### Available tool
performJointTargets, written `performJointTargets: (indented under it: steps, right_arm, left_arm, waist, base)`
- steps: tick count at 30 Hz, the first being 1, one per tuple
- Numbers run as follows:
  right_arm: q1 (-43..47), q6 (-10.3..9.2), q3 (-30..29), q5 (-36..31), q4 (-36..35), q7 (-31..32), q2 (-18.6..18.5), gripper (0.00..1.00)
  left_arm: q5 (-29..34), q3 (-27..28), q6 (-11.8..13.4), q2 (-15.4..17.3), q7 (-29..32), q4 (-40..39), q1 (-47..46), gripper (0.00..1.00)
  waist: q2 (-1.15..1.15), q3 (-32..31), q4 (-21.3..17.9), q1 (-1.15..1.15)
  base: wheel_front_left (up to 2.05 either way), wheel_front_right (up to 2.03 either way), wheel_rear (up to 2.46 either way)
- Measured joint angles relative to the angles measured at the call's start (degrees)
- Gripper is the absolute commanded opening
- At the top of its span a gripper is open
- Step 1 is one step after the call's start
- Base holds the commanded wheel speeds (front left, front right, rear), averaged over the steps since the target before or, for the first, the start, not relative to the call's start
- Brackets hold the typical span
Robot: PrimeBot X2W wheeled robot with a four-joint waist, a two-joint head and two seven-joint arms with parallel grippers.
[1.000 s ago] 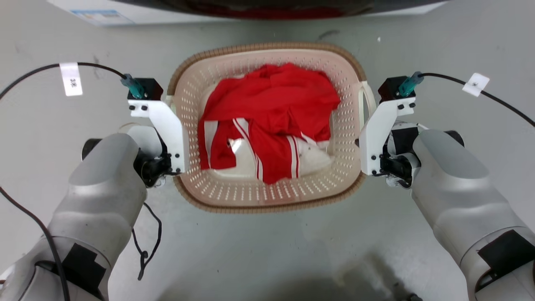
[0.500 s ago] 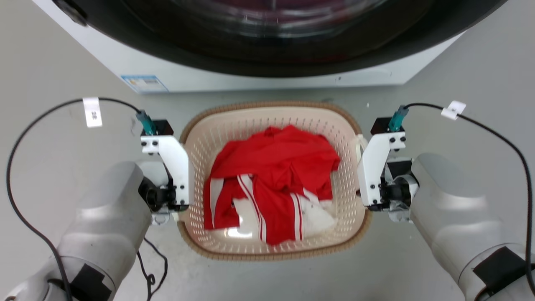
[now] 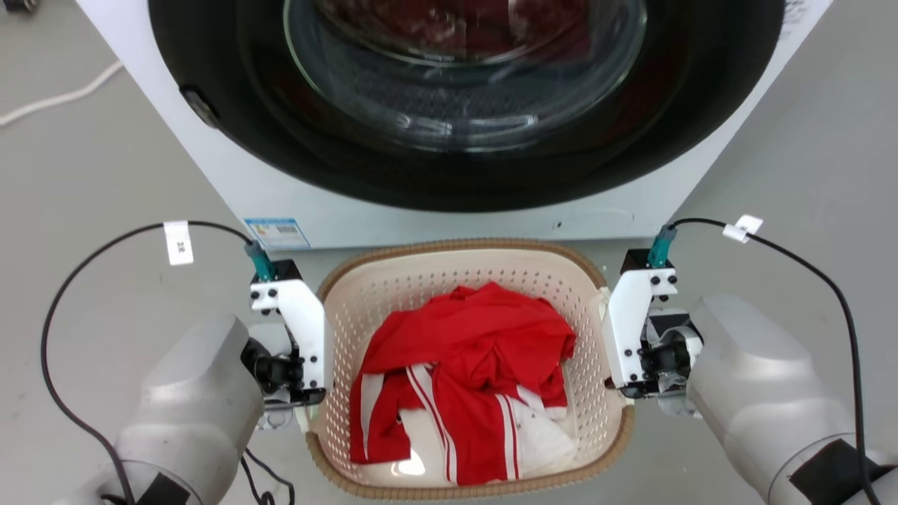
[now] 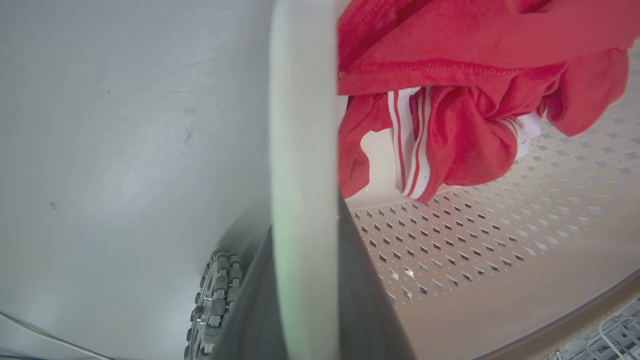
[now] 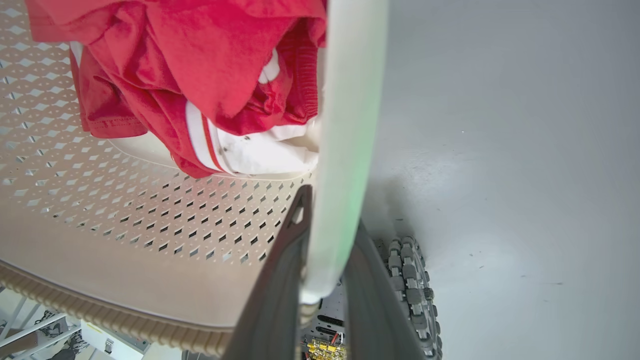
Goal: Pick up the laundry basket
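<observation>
The laundry basket (image 3: pixel 421 294) hangs between both arms, just before the washing machine (image 3: pixel 421 224), with red clothes (image 3: pixel 470 351) inside. The left gripper (image 4: pixel 305 220) has its jaws pinched on the left handle (image 4: pixel 302 125). The right gripper (image 5: pixel 332 210) pinches the right handle (image 5: pixel 350 125). I think the lift is under way. Next, both sides should rise together, level.

The smooth grey floor (image 3: pixel 105 161) is faintly scuffed. A white front-loading washing machine (image 3: pixel 449 203) stands on it, ahead of the left gripper (image 4: pixel 305 220) and right gripper (image 5: pixel 332 210). A pale cord (image 3: pixel 63 98) lies far beyond the left gripper, outward. A roller-rimmed wheel (image 5: pixel 410 290) sits beneath the right gripper.
</observation>
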Motion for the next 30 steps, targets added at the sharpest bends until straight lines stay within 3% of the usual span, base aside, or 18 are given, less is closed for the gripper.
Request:
performJointTargets:
  steps: [30]
  right_arm:
    - [8.76, -0.18, 3.82, 4.03, 0.43, 5.23, -0.21, 0.0]
  left_arm:
    - [-5.0, -0.59, 0.02, -2.59, 4.66, 4.17, 8.94, 0.0]
  waist:
    - [0.0, -17.8, -0.52, 0.0]
  base:
    - [0.0, 0.0, 0.0]
